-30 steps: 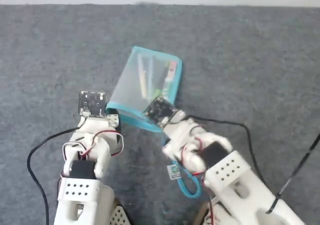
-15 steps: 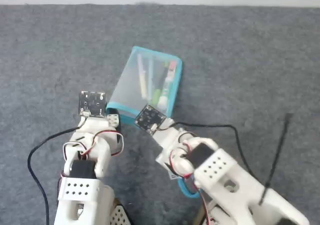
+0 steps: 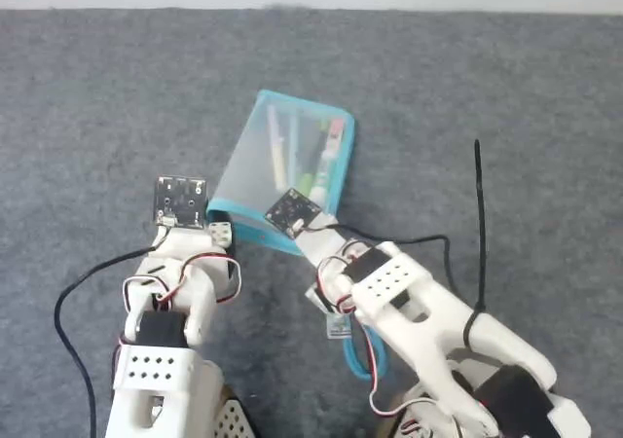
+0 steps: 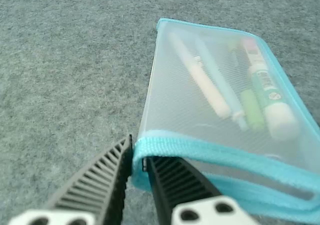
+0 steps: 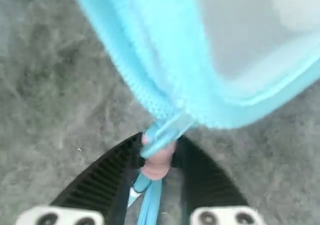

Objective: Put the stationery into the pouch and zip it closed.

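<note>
The left gripper (image 4: 137, 154) has its two black ribbed fingers (image 4: 170, 177) pinched together on one end corner of the pouch (image 4: 195, 110), gripping the light blue zipper band (image 4: 225, 157) right at their tips. From that pinch the clear mesh pouch stretches away from the fingers over the grey carpeted table (image 4: 65, 70). The stationery lies inside it, beyond the band: a cream pen (image 4: 207, 87), a pale blue pen (image 4: 222, 92) just beside it, a green marker (image 4: 251, 109), and a white tube with a pink cap (image 4: 267, 92) farthest from the gripped corner.

The right gripper (image 5: 159, 146) is clamped on the zipper pull (image 5: 157, 160), a pinkish tab sitting squarely between its fingertips, with a blue strap (image 5: 149, 205) running from it back between the fingers. The zipper band rises straight ahead of these tips, and the pouch's clear wall hangs above and past them. From the high view, both sets of fingers meet the same near edge of the pouch, well apart along it.
</note>
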